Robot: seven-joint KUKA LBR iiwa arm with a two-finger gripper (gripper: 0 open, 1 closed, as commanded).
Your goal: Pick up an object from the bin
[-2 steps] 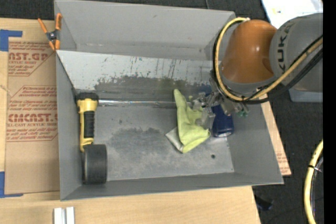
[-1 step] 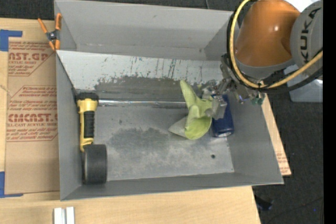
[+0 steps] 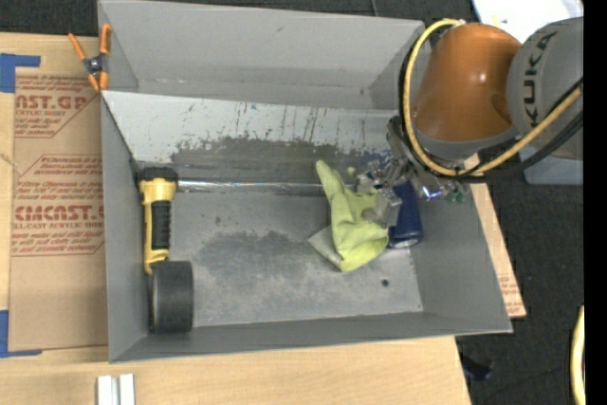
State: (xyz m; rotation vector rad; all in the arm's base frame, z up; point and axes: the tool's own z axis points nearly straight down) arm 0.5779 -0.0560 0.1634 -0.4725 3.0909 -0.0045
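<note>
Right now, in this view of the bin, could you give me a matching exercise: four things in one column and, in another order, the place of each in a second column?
Things
1. yellow and black flashlight
2. dark grey tape roll
3. yellow-green cloth
4. dark blue container

Places
A. by the right wall of the bin
B. near-left corner
C. along the left wall
D. right of the middle, at the gripper

Pairs: 1-C, 2-B, 3-D, 4-A
</note>
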